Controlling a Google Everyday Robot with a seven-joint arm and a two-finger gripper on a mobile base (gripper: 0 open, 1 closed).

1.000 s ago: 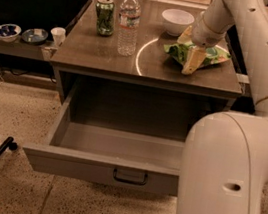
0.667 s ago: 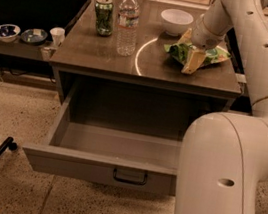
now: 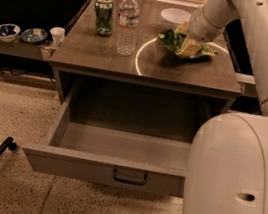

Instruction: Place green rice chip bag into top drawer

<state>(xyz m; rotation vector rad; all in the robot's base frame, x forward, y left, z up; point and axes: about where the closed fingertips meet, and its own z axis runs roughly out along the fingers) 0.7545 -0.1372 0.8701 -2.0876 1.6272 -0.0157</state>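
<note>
The green rice chip bag (image 3: 171, 39), crumpled green foil, is at the back right of the table top, just off the surface. My gripper (image 3: 189, 38) comes down on it from above and is shut on its top; the fingers show below the wrist. The top drawer (image 3: 74, 165) is pulled open below the table top. It has a flat front panel, a small dark handle (image 3: 129, 177) and nothing inside.
A green soda can (image 3: 104, 15) and a clear water bottle (image 3: 128, 22) stand at the back left of the table (image 3: 96, 57). A white bowl (image 3: 173, 15) sits behind the bag. My arm's large white body (image 3: 233, 185) fills the right foreground. Small bowls and a cup (image 3: 57, 35) sit on a low shelf at left.
My gripper and the green bag have moved together a little left and up from where the bag lay. The can, bottle and drawer have not moved.
</note>
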